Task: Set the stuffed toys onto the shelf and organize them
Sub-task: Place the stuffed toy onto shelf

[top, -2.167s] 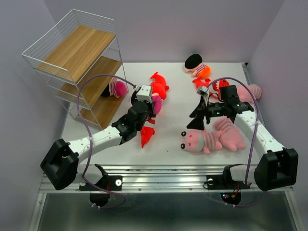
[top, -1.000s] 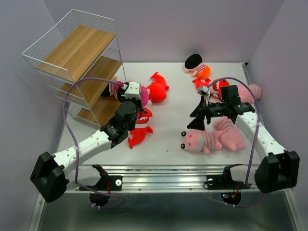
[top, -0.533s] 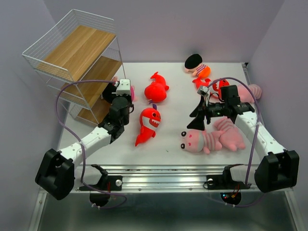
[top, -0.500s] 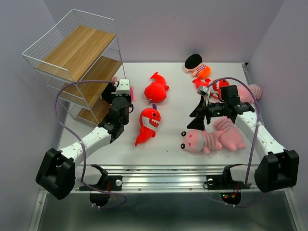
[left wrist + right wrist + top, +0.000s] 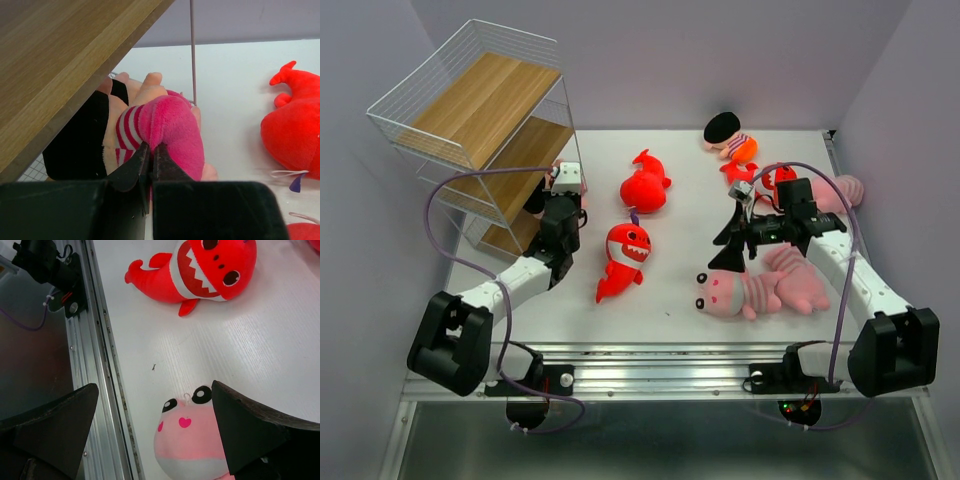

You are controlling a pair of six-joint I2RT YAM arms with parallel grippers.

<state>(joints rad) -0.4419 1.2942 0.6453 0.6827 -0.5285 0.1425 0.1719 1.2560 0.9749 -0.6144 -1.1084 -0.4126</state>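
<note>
My left gripper (image 5: 558,192) is shut on the pink-striped clothes of a dark-haired doll (image 5: 160,125) and holds it at the front of the shelf's (image 5: 470,110) lowest tier, under a wooden board (image 5: 60,70). In the left wrist view the left gripper (image 5: 150,147) pinches a fold of pink plush. A red toothy fish (image 5: 623,255) lies on the table to the right of it. My right gripper (image 5: 728,245) is open and empty above the head of a pink striped animal (image 5: 735,292), which also shows in the right wrist view (image 5: 192,437) between the open right gripper (image 5: 155,386).
A second red toy (image 5: 645,185) lies mid-table. A dark-haired doll (image 5: 728,135) lies at the back right, a red toy (image 5: 765,178) beside the right arm, and pink striped toys at the right edge (image 5: 845,190) and under the forearm (image 5: 800,280). A metal rail (image 5: 100,365) runs along the near table edge.
My left gripper has moved left and back to the shelf's lowest tier with the doll in it. The red fish was shifted and now lies free on the table. The right arm is still.
</note>
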